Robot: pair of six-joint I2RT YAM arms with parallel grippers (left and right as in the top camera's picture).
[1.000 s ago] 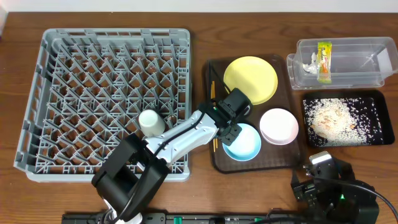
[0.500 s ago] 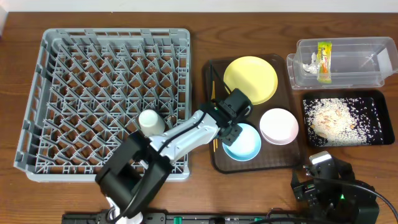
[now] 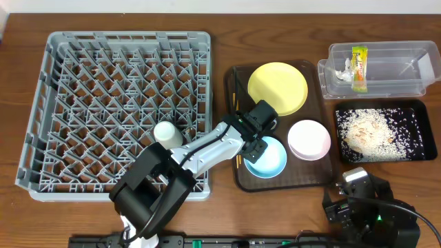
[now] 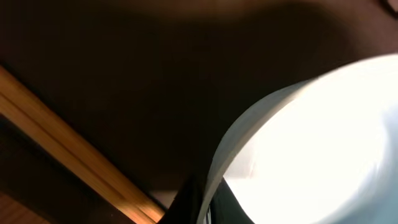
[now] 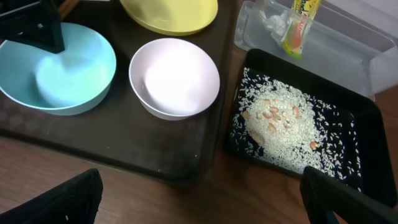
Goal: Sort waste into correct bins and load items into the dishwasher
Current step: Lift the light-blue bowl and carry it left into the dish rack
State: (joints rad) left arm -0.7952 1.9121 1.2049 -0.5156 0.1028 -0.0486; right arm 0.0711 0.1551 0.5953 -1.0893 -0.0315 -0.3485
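I see my left gripper clamped on the left rim of the light blue bowl, which sits on the brown tray. My right gripper hangs spread wide, holding nothing.

Lab-style kitchen mock-up: a dish rack and serving tray on a wooden table.

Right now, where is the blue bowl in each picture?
Overhead: the blue bowl sits low and right of centre, next to the white bowl.
Left wrist: seen very close, it is the bright pale curve filling the right side.
Right wrist: it is at the upper left.
Shared landmark: the dark brown tray under it shows in all three views.
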